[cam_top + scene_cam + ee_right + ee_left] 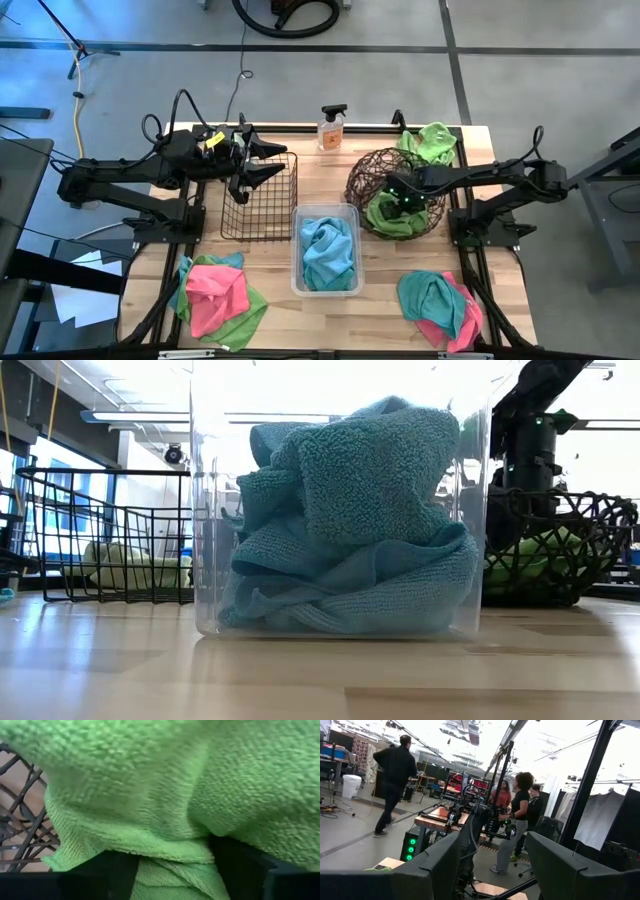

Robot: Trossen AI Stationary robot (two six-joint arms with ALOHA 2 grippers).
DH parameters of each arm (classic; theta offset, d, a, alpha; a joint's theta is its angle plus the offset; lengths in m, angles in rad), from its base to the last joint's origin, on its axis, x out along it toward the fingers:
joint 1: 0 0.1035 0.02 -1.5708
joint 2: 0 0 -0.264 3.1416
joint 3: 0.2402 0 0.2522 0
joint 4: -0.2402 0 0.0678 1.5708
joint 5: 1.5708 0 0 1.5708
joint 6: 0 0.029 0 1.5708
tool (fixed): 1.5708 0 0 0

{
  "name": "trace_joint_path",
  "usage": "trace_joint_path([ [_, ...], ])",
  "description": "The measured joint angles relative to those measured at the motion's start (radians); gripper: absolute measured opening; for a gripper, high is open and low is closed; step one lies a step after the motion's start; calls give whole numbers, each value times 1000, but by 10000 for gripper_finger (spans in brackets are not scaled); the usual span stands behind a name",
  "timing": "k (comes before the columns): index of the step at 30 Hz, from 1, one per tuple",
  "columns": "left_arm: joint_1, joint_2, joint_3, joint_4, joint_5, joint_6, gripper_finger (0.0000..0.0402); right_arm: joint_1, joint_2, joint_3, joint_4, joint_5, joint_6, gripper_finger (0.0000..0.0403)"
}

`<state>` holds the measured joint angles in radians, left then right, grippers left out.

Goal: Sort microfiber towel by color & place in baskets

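Right gripper: right gripper (397, 195) is down inside the round woven basket (362, 172), its fingers (240, 865) apart with lime green towel (165, 795) bunched between and over them – whether they press on the cloth cannot be told.
Left gripper: left gripper (262, 163) hangs over the rim of the black wire basket (260, 215) at its far left corner, fingers (435, 870) spread apart and holding nothing.
Woven basket: stands right of centre, with green towels (392, 215) heaped inside.
Clear tub: clear plastic tub (297, 280) sits at the middle of the table, between the other two baskets and nearer the front edge, stuffed with teal-blue towels (360, 520).
Wire basket: stands left of the tub; no cloth shows inside it from above.
Unsorted, left: a pile (215, 290) near the front left corner – pink on top, green and teal beneath.
Unsorted, right: a pile (440, 305) near the front right corner, teal over pink.
Unsorted, back: a green towel (430, 143) lies at the far right corner, just behind the woven basket.
Spray bottle: spray bottle (331, 128) stands upright at the far edge, between the wire and woven baskets.
Room: several people (395, 775) are standing well beyond the table.
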<state>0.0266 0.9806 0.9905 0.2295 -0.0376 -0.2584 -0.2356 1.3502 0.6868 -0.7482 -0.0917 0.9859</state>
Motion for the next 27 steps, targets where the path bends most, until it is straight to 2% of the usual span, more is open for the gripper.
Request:
trace_joint_path([
  [3,0,0,0,0,0,0,216,0,0,4,-6,-25,-7,263],
  [7,0,0,0,0,0,6,216,0,2,58,-63,-36,-46,266],
  [16,0,0,0,-1,0,9,216,0,2,339,-325,-29,-203,266],
  [23,0,0,0,-1,0,10,216,0,1,554,-488,42,-300,266],
  [27,0,0,0,-1,0,49,216,11,-27,626,-551,153,-301,266],
])
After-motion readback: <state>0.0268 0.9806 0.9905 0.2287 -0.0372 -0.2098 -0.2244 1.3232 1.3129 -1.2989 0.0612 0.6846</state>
